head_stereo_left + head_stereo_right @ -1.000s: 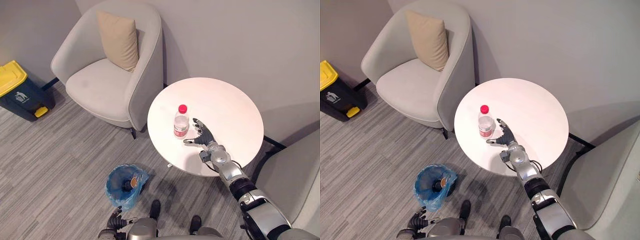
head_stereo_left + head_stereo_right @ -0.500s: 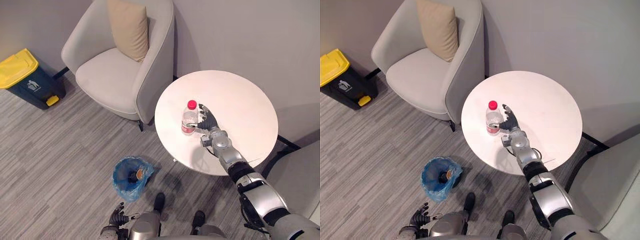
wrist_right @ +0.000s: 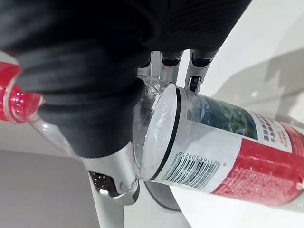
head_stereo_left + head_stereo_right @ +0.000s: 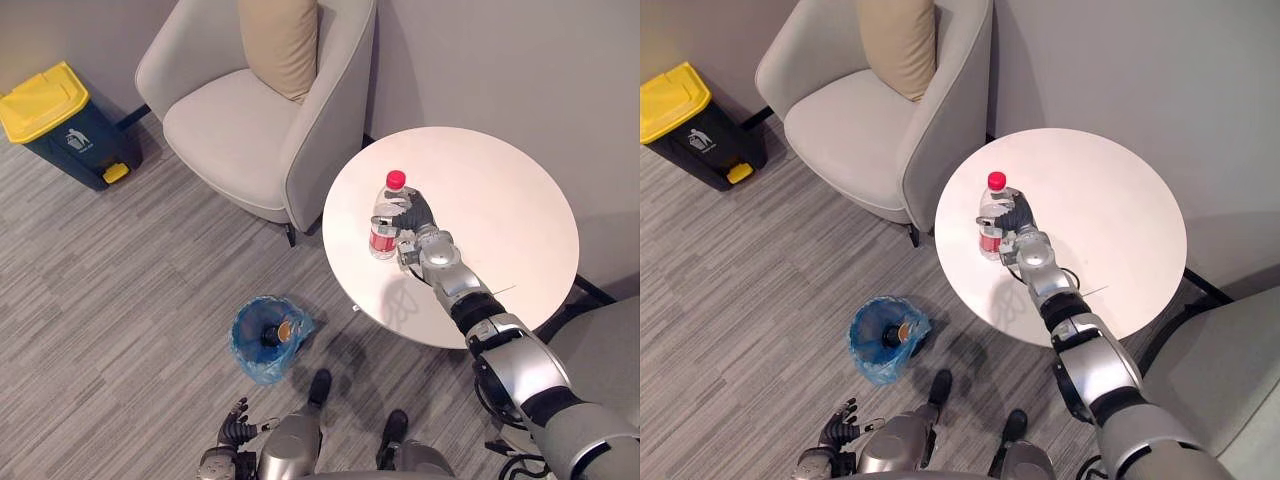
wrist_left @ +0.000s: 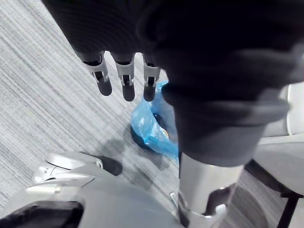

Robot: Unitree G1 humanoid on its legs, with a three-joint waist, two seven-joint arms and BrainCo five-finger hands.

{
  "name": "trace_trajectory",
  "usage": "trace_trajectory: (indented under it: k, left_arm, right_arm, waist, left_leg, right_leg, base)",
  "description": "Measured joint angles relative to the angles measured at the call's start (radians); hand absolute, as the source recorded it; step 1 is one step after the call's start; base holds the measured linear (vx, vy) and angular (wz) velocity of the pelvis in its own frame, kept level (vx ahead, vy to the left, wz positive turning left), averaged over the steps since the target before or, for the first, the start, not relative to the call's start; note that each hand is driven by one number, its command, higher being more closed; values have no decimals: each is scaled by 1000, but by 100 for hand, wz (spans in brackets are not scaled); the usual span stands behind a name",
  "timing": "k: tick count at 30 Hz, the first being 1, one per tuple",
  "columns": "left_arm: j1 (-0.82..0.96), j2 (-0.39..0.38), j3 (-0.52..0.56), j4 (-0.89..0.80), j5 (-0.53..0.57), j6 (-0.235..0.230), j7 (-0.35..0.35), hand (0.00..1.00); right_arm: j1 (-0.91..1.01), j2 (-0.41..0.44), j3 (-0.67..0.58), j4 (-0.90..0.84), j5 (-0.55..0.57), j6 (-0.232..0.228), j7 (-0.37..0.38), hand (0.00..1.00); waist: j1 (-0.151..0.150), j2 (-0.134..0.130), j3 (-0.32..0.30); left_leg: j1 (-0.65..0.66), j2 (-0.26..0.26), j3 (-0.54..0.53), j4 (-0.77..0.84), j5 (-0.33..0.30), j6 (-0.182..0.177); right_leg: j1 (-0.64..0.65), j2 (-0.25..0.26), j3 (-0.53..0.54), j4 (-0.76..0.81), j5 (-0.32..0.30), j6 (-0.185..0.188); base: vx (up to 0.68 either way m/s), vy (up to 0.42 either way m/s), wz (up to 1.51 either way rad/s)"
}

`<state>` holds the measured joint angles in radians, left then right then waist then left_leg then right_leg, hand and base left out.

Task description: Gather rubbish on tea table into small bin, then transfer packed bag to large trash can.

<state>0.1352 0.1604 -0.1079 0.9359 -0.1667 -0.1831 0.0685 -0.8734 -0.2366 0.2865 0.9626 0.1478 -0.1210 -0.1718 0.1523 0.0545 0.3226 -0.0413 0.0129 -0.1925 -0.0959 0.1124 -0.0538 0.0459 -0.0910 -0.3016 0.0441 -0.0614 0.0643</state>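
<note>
White table (image 4: 500,190), right hand (image 4: 413,212) round bottle (image 4: 381,232), blue-bagged bin (image 4: 248,348) holding brown item (image 4: 284,329)

A pale grey armchair (image 4: 225,130) stands far left on the striped grey carpet (image 4: 110,300), a beige cushion (image 4: 283,38) leaning against its back. Another grey seat (image 4: 605,345) sits near right.
</note>
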Motion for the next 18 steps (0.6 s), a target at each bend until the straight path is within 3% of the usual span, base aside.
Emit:
trace_trajectory:
  k: [7, 13, 18]
  left_arm:
    - [0, 1, 0, 0, 0, 1, 2, 0]
    - [0, 1, 0, -2, 2, 4, 6, 0]
    - [3, 8, 1, -2, 11, 12, 5, 0]
  right_arm:
    - [4, 1, 12, -20, -3, 12, 0, 100]
    - [148, -7, 36, -275, -71, 9, 0, 100]
    - [331, -6, 42, -478, -130, 7, 5, 100]
  waist:
    - [-2, -2, 6]
    - [-14, -4, 5]
    - [-31, -21, -5]
  left_leg:
    - [-1, 2, 0, 0, 0, 0]
    - [5, 3, 5, 0, 0, 0]
    - [21, 5, 20, 0, 0, 0]
  right_leg:
    - [-2, -4, -1, 3, 0, 0]
    - [0, -11, 3, 6, 0, 0]
    - [5, -13, 19, 13, 0, 1]
  base:
    - [-5, -1, 0]
    - [-8, 4, -1]
    - [-23, 3, -8]
